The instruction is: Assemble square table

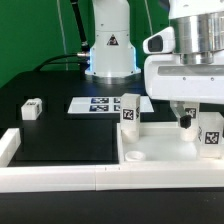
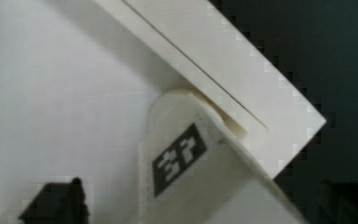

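legs upright on square tabletop (image 1: 150, 140): three, one at far left corner and two at right | loose leg (image 1: 31, 109): 9 | gripper (image 1: 185, 118): over slab, fingers apart, empty

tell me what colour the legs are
White, each leg bearing a black-and-white tag; clearest in the exterior view.

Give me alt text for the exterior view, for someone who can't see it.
A white robot gripper reaches down over a white square tabletop at the exterior view's right, beside two upright tagged legs. Another tagged leg stands at the slab's far left corner, a fourth leg lies further left, and the marker board lies behind.
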Robot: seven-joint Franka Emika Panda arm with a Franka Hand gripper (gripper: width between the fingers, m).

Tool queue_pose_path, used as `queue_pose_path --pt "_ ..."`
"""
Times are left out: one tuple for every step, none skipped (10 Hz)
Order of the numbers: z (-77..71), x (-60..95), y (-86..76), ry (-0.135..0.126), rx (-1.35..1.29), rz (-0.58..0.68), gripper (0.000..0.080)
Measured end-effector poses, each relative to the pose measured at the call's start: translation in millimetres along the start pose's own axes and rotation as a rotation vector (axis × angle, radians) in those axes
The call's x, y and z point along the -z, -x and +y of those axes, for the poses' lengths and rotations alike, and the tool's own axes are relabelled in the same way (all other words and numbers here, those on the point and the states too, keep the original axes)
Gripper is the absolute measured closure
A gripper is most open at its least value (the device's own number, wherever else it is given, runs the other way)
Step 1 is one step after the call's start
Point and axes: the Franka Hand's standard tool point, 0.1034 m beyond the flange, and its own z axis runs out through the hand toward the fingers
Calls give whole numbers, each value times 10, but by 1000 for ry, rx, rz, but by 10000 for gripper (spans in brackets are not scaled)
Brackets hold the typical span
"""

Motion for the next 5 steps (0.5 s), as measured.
queue_pose_path --pt "-42 -1 -5 22 188 -20 151" --pt "-34 -2 -22 19 161 -12 151" --pt "-32 -7 -19 21 145 -12 177" --pt "-30 -7 -21 21 140 -11 177" --pt "-32 -7 -19 20 93 -11 349"
